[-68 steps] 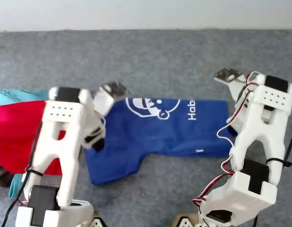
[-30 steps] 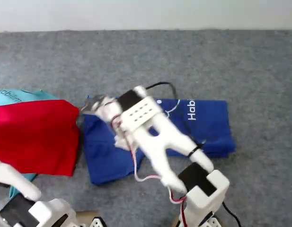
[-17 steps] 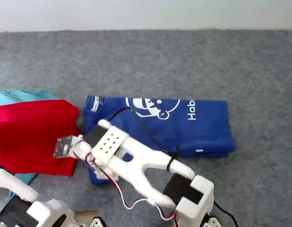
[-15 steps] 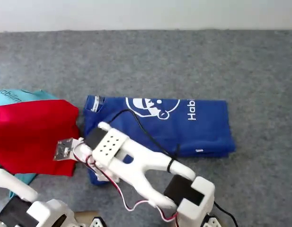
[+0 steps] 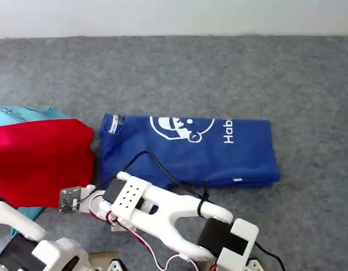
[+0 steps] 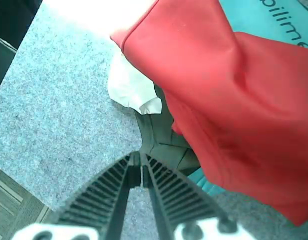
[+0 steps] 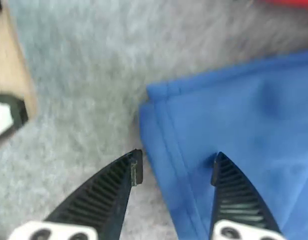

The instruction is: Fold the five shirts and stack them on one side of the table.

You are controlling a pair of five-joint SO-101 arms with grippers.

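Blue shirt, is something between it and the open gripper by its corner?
No, nothing visible is in the way. The right gripper is open right over the blue shirt's hemmed corner, straddling its edge, with grey table beside it.

Grey carpet covers the table under the right gripper. A bare wooden strip edges it near that gripper, and a white wall stands well away.
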